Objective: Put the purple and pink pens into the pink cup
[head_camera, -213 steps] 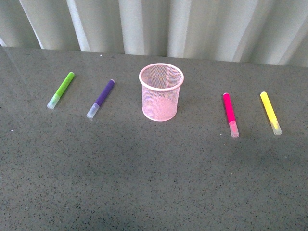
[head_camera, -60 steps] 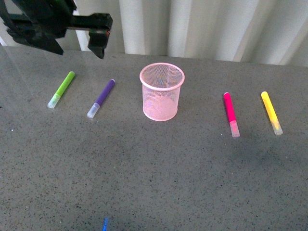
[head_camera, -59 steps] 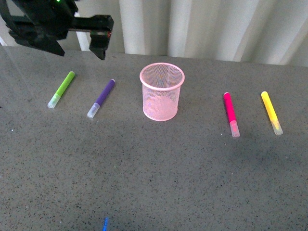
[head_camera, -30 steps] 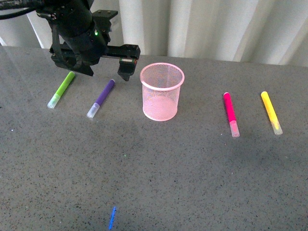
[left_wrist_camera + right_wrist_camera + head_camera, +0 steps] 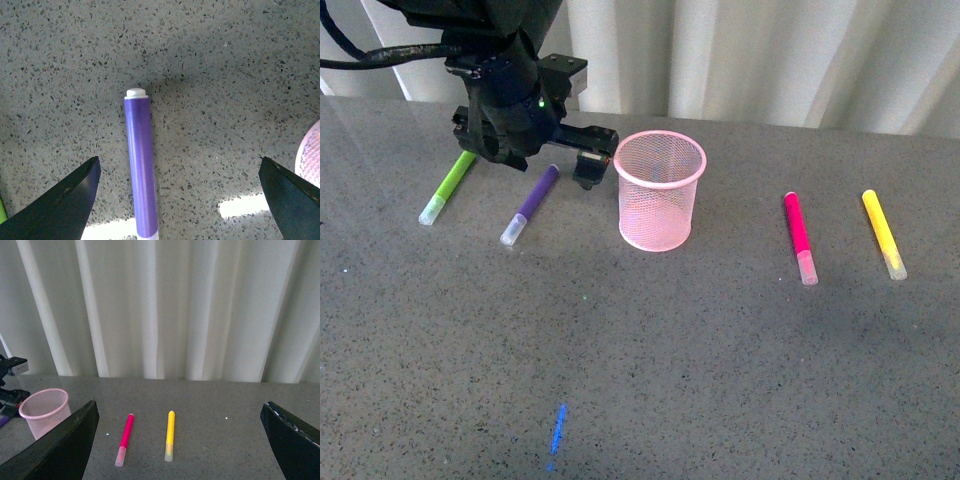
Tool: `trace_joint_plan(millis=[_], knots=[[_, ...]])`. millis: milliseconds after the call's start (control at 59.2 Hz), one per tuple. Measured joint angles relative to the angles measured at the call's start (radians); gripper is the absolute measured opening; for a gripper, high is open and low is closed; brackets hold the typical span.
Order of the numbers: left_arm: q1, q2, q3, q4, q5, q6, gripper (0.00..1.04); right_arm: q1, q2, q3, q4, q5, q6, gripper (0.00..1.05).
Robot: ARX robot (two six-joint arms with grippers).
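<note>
Now left claw (image 5: 178, 161) has lowered over purple pen (image 5: 141, 165).

Soft, even light and sharp focus; faint shadow under the light pink wire-mesh cup (image 5: 660, 190), bright glare streaks beside it.

Bright colours on speckled grey
The purple pen (image 5: 532, 200) is violet and the pink pen (image 5: 797, 230) magenta, both with frosted clear caps; the pink cup (image 5: 660, 200) is pale pink mesh; a lime-green marker (image 5: 450, 182), a yellow marker (image 5: 880, 228), a dark-flecked grey table (image 5: 720, 360), a white curtain (image 5: 770, 60)
</note>
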Motion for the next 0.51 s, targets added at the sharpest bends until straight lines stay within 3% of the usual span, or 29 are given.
trace_joint_plan(millis=[372, 507], knots=[[0.005, 0.081, 0.092, -0.035, -0.008, 0.024, 0.98, 0.0, 0.0, 0.0, 0.0, 0.0, 0.0, 0.98], [0.006, 0.087, 0.097, -0.029, 0.0, 0.026, 0.81, 0.0, 0.0, 0.0, 0.0, 0.0, 0.0, 0.98]])
